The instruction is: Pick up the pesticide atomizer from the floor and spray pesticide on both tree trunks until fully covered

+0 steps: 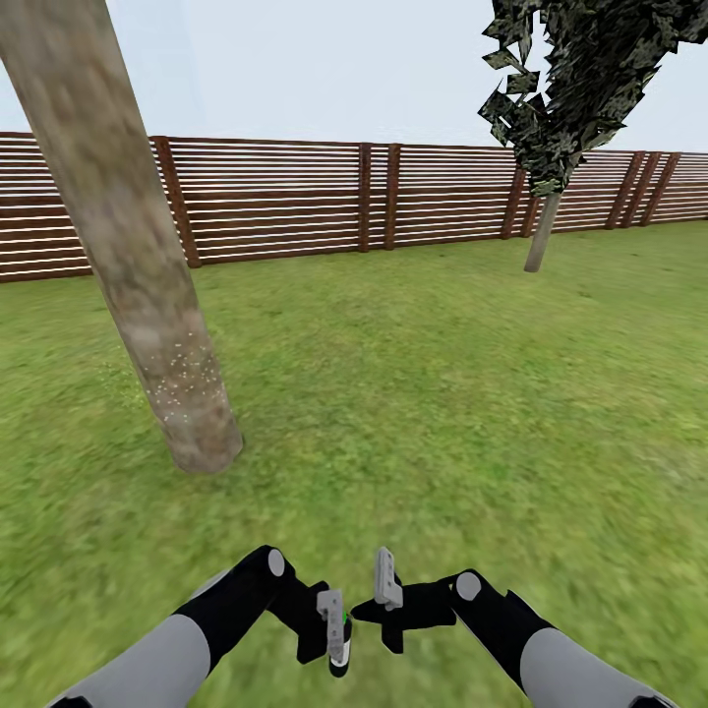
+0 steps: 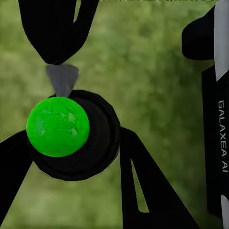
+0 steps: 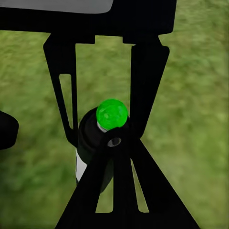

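A thick mottled grey-brown tree trunk (image 1: 128, 246) rises from the lawn at the left, ahead of me. Whitish pesticide specks (image 1: 182, 379) dot its lower part, just above the base. My left gripper (image 1: 337, 629) (image 2: 71, 143) is low in front of me, shut on the pesticide atomizer (image 1: 340, 657) (image 2: 71, 138) (image 3: 93, 143), a black bottle with a bright green cap. My right gripper (image 1: 360, 612) (image 3: 117, 143) is shut, its fingertips together right beside the bottle's top. The tree's crown is out of view.
A reddish-brown slat fence (image 1: 295, 197) closes off the lawn behind the trunk. A dark, narrow tree with a thin pale trunk (image 1: 541, 236) stands at the back right. Open grass (image 1: 442, 393) stretches between me and the fence.
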{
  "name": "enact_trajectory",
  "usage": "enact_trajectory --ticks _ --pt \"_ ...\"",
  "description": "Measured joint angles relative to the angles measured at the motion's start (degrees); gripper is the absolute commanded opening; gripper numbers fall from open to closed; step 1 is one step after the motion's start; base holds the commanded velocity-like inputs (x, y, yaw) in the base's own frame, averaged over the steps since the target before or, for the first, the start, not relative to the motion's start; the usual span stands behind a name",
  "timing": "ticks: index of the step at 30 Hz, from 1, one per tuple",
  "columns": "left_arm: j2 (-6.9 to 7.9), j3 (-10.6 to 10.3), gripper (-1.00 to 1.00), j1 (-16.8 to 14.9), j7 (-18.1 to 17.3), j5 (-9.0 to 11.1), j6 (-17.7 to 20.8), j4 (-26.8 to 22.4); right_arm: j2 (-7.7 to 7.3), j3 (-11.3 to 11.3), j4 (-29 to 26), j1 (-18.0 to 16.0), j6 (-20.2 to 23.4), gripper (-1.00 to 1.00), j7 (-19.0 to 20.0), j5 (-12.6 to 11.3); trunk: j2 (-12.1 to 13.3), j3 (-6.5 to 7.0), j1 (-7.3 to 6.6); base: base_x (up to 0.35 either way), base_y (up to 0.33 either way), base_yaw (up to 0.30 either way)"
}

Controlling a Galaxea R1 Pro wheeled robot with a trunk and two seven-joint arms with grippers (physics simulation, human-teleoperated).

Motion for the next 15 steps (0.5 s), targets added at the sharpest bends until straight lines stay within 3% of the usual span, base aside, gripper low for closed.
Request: enact_trajectory --ticks 11,15 --pt "-0.77 0.19 -1.00 -0.02 0.03 -0.13 0.00 0.00 -0.07 -0.03 0.09 0.00 0.00 -1.00 0.00 0.04 0.00 0.00 0.00 0.000 0.000 0.000" --pt "0.58 0.24 -1.00 -0.03 0.00 -0.36 -0.13 0.07 -0.07 -0.01 0.09 0.00 0.00 -1.00 0.00 0.04 0.00 0.00 0.00 0.000 0.000 0.000"
